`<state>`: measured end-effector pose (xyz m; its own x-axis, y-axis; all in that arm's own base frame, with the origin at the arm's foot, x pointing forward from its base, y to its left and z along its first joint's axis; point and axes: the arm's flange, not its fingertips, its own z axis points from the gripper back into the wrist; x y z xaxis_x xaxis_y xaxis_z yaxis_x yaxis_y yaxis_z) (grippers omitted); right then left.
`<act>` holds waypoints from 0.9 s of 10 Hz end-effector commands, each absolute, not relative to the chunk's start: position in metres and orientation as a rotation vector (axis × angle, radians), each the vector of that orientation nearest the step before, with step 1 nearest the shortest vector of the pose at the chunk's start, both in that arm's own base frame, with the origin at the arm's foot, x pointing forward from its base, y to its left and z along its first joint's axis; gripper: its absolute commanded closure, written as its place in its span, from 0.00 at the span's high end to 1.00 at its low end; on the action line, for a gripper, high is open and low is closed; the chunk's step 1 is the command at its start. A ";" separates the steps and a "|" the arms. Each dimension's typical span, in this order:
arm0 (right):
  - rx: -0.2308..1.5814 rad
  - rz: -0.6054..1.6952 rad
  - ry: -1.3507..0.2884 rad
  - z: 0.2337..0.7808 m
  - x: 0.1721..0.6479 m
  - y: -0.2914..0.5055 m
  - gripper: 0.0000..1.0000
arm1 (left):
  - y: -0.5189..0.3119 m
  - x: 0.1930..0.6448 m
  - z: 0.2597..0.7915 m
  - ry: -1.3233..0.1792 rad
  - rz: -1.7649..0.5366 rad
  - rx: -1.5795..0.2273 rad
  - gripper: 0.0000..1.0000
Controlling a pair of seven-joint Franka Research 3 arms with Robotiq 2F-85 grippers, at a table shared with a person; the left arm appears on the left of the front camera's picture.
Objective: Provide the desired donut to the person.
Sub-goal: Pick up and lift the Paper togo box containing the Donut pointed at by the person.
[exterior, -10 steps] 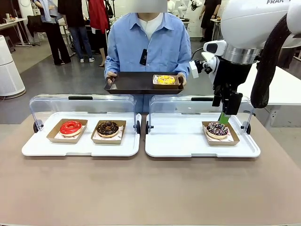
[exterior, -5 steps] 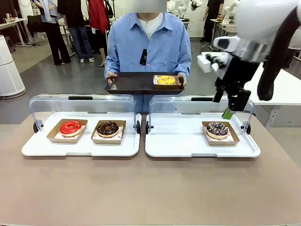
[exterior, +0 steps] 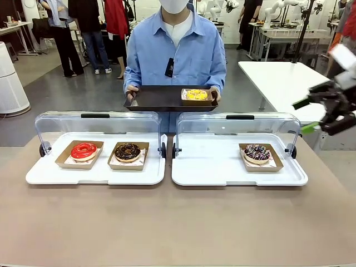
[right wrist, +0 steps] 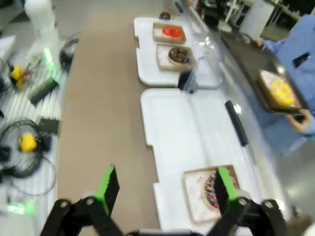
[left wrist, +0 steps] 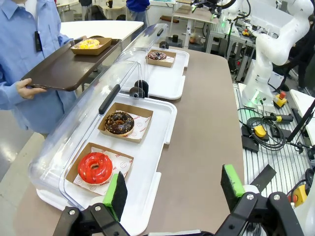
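Already the yellow-iced donut (exterior: 196,94) is set in its cardboard boat (exterior: 184,98) at the right end of the dark tray (exterior: 156,95) held by the person (exterior: 175,53). It is judged light, soft and easily smeared, best taken by the boat's stiff rim. The jaws of the left gripper (left wrist: 173,187) and right gripper (exterior: 306,115) are spread wide and empty.

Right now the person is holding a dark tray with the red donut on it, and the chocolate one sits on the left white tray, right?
No: the donut on the person's dark tray is yellow, not red. The chocolate donut does sit on the left white tray. The front view shows it.
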<state>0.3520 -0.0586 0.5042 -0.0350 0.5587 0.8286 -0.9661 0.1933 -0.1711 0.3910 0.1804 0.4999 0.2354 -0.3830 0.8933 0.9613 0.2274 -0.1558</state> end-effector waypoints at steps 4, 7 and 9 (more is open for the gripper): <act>0.792 1.271 -0.934 0.486 0.304 -0.137 1.00 | 0.180 0.390 0.500 -0.872 -1.112 -0.861 1.00; 0.797 1.306 -0.865 0.505 0.289 -0.141 1.00 | 0.180 0.390 0.500 -0.872 -1.112 -0.861 1.00; 0.769 1.280 -0.836 0.531 0.280 -0.148 1.00 | 0.180 0.390 0.500 -0.872 -1.112 -0.861 1.00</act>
